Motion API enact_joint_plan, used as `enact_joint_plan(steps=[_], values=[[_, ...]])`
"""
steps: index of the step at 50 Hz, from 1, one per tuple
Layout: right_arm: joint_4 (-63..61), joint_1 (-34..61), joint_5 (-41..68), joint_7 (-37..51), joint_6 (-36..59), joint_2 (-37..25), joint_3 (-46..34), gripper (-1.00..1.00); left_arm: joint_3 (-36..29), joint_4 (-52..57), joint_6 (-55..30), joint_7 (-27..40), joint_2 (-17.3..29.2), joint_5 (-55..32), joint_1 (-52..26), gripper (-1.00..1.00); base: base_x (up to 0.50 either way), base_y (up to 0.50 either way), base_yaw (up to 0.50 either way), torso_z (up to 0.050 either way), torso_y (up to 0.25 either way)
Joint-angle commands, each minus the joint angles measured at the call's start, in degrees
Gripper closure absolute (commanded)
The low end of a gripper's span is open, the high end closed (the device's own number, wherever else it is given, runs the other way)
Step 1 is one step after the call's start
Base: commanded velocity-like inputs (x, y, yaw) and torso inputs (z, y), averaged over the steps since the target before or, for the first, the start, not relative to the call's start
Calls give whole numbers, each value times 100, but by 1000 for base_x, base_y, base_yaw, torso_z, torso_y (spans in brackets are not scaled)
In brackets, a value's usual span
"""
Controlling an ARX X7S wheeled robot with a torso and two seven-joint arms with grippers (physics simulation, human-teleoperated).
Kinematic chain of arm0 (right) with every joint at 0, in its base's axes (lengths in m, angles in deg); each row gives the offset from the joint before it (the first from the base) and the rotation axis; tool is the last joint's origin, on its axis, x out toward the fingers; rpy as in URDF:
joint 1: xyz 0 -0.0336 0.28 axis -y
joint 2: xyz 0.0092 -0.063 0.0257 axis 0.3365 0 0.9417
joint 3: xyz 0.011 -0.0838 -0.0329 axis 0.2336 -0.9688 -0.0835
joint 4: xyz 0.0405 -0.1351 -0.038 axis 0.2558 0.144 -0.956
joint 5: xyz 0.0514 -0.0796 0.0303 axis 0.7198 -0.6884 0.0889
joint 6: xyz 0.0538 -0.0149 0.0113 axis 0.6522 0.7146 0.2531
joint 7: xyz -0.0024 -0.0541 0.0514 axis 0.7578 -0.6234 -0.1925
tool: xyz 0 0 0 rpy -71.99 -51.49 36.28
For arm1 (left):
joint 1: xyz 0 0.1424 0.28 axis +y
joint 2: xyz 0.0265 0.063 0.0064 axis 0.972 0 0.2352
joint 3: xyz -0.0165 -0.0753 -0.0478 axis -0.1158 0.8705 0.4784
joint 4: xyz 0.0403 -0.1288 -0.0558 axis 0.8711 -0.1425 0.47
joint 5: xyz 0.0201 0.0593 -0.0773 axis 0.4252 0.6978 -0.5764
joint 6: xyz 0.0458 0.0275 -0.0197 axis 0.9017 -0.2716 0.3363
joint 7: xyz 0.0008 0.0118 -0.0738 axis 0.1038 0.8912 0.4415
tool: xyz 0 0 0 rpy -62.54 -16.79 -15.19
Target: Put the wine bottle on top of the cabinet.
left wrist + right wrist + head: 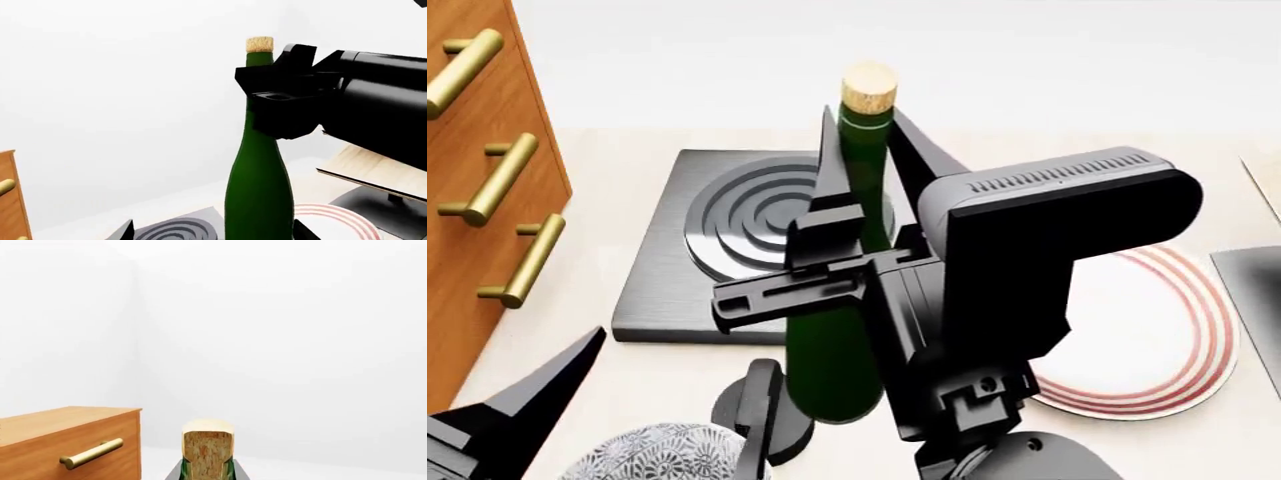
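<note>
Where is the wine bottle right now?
In the head view, the wine bottle stands centre, held by the right hand, between the cabinet and striped plate.

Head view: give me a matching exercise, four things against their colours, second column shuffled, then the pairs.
Things:
1. bottle
2. cork
3. cabinet
4. plate

Colours:
A. white with red rings
B. dark green
C. reddish-brown wood
D. tan

Pairs: 1-B, 2-D, 3-C, 4-A
</note>
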Motion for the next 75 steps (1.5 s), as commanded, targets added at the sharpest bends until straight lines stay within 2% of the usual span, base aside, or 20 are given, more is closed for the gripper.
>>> enact_joint_plan(steps=[1, 13, 19, 32, 39, 45, 52, 75], values=[[-5, 46, -161, -63, -51, 16, 9, 100, -347, -65, -120, -21, -125, 24, -227, -100, 0, 0, 0, 15, 0], [-9, -28, -142, -53, -118, -29, 46, 100, -595, -172, -208, -18, -244, 31, -406, -100, 0, 0, 0, 0, 1], [25, 12, -122, -52, -128, -36, 70, 100, -577, -561, 37, -91, -258, -18, -501, -100, 0, 0, 0, 0, 0], [28, -68, -126, -64, -205, -78, 73, 100, -525, -1511, 193, -351, -517, -209, -1109, -100, 0, 0, 0, 0, 1], [-14, -27, -100, -23, -154, -87, 54, 100, -513, -1648, -68, -533, -622, -418, -1437, -100, 0, 0, 0, 0, 0], [-82, 12, -45, -4, -119, -117, 68, 100, -371, -2019, -320, -634, -686, -676, -1487, -100, 0, 0, 0, 0, 2], [-100, -72, -43, 2, -174, -160, 98, 100, -351, -2417, -44, -694, -690, -671, -1591, -100, 0, 0, 0, 0, 0], [-204, -173, 48, 40, -212, -230, 117, 100, -488, -2869, 75, -597, -734, -651, -1763, -100, 0, 0, 0, 0, 0]])
